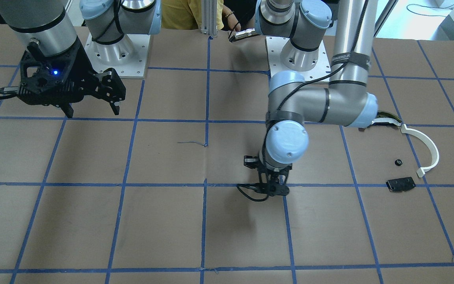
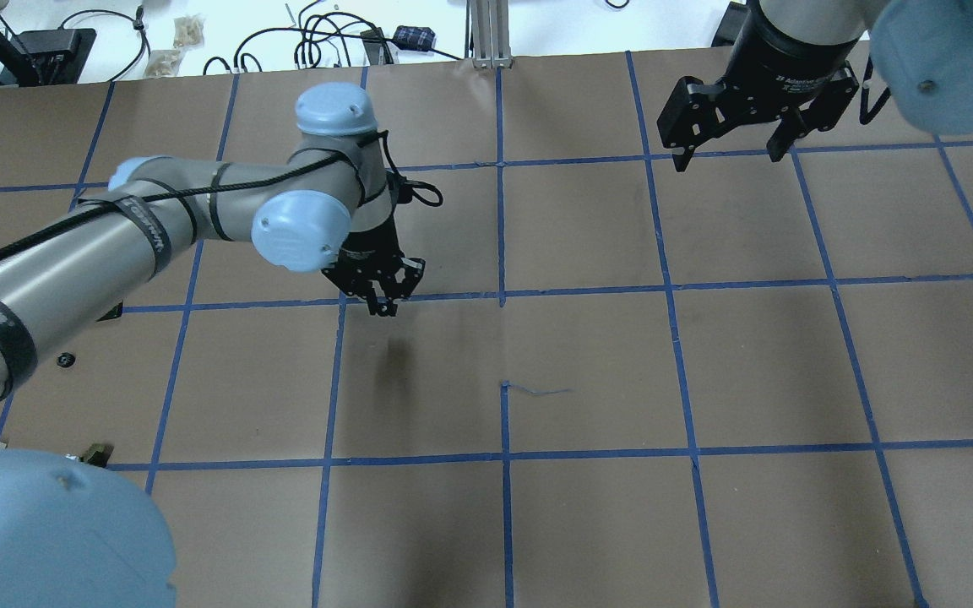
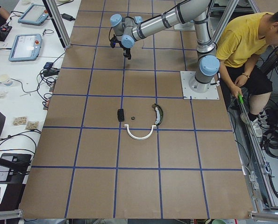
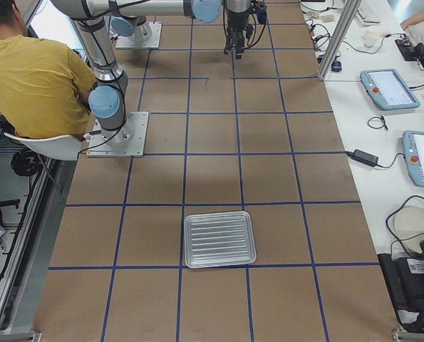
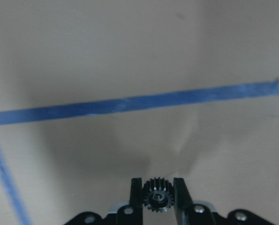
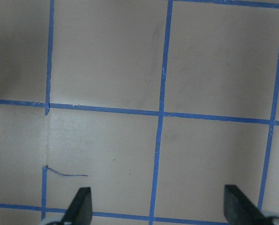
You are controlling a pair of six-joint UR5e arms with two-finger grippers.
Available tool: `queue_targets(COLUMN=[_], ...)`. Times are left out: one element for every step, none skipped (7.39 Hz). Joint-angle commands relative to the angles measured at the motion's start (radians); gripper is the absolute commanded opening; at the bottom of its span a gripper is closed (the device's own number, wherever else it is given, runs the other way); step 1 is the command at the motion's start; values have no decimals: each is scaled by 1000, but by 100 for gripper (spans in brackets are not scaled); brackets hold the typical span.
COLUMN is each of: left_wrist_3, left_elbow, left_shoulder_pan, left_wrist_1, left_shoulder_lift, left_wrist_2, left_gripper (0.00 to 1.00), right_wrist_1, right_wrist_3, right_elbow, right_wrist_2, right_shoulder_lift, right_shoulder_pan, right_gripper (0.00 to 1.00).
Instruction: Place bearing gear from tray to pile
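Note:
My left gripper (image 5: 157, 186) is shut on a small black toothed bearing gear (image 5: 158, 200) and holds it above the brown table near a blue tape line. It hangs over the table's middle (image 1: 273, 191) (image 2: 383, 304). The pile lies apart from it, further to the robot's left: a white curved arc strip (image 1: 424, 152), a dark olive curved piece (image 1: 386, 118), a flat black plate (image 1: 400, 184) and a small black part (image 1: 398, 161). The empty ribbed metal tray (image 4: 219, 239) shows only in the exterior right view. My right gripper (image 1: 93, 110) (image 6: 158, 208) is open and empty, held high.
Blue tape lines grid the brown table (image 1: 164, 228). Both arm bases (image 1: 116, 55) stand at the robot's edge. A person in a yellow shirt (image 3: 251, 42) sits behind the bases. Tablets and cables (image 3: 26, 46) lie on side tables beyond the table's far edge.

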Motion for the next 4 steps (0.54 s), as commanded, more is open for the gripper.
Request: queue_targets(left_wrist_3=[226, 366, 481, 540], left_elbow=[72, 70, 69, 67], left_shoulder_pan=[195, 279, 374, 447], left_wrist_1=[-136, -130, -131, -127], left_shoulder_lift=[23, 25, 23, 17], left_wrist_2=[133, 141, 146, 163], left_gripper=[0, 0, 0, 0], right_wrist_1=[1, 1, 1, 1], right_wrist_3=[1, 1, 1, 1], right_elbow=[0, 0, 0, 0], right_wrist_2=[0, 0, 0, 0], right_shoulder_lift=[1, -1, -1, -1], right_shoulder_pan=[-1, -1, -1, -1], right_gripper=[100, 100, 100, 100])
